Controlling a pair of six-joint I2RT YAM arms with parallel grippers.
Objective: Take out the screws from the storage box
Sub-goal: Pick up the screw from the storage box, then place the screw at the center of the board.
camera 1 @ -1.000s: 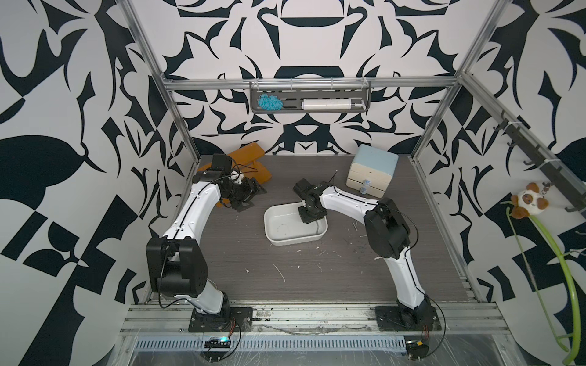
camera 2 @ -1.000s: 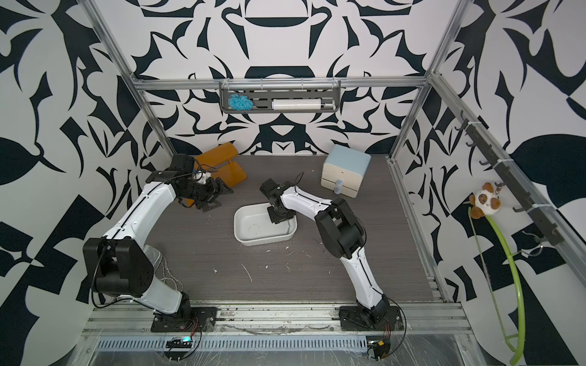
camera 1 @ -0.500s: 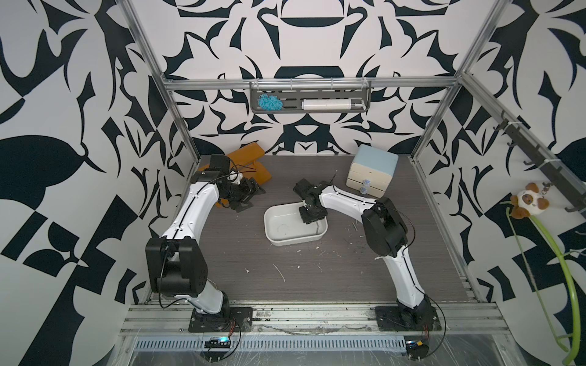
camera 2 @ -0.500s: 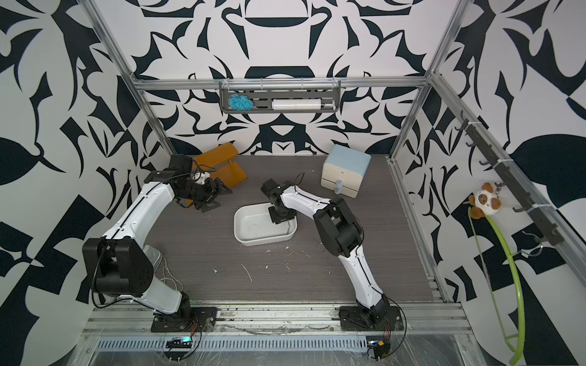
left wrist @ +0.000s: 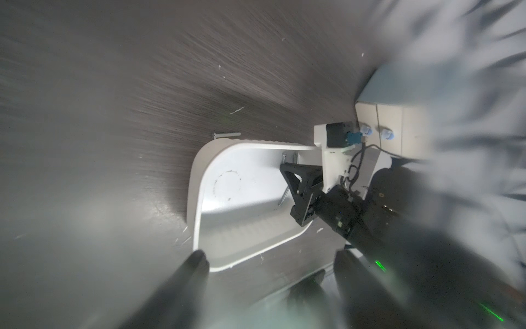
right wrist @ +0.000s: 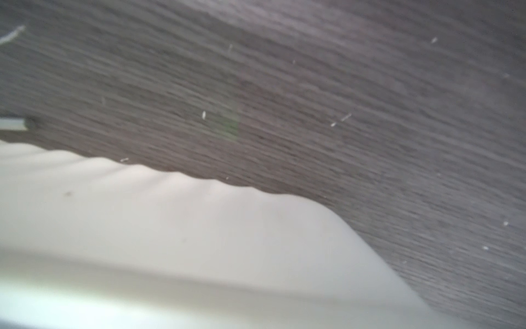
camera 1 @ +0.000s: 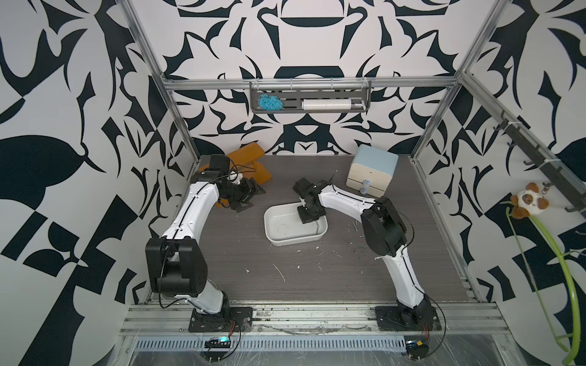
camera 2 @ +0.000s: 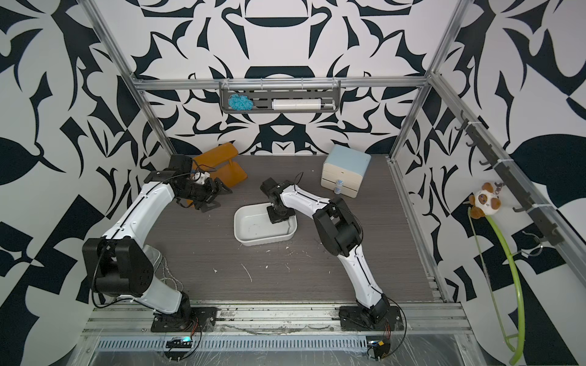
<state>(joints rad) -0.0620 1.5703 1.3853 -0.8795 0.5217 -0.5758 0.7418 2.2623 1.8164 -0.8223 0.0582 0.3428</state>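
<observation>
Change since a second ago: right tool [camera 1: 309,215] [camera 2: 279,217] has gone from part-open to fully closed; both arms otherwise sit much as before.
Screws: a few thin silvery screws [left wrist: 284,198] lie on the floor of the storage box [left wrist: 196,199]. One is beside the right tool's tip and two more are against the wall behind it. They are too small to count in the top views.
Storage box: shallow white tub, upright, mid-table in both top views [camera 1: 295,241] [camera 2: 263,242]. Its pale wall fills the near part of the right wrist view [right wrist: 199,228].
Stray screw: one stray screw [left wrist: 226,134] on the table, just outside the box's ribbed rim.
Right tool: inside the box toward its 1 o'clock corner, pointing down, jaws together. Whether a screw is pinched between them cannot be told.
Left tool: left tool [camera 1: 252,199] [camera 2: 218,198] at 10 o'clock from the box, well apart from it, jaws wide, holding nothing. Its dark fingers [left wrist: 193,267] show blurred in the left wrist view.
Orange shelf: orange shelf [camera 1: 250,153] at 11 o'clock, just behind the left tool.
Cabinet: cream two-drawer cabinet [camera 1: 374,168], pale blue top, at 1 o'clock.
Table: dark wood-grain table [camera 1: 317,285] with white flecks [camera 1: 279,272] scattered at 6 o'clock.
Wall rack: grey wall rack [camera 1: 310,101] at 12 o'clock on the back wall.
</observation>
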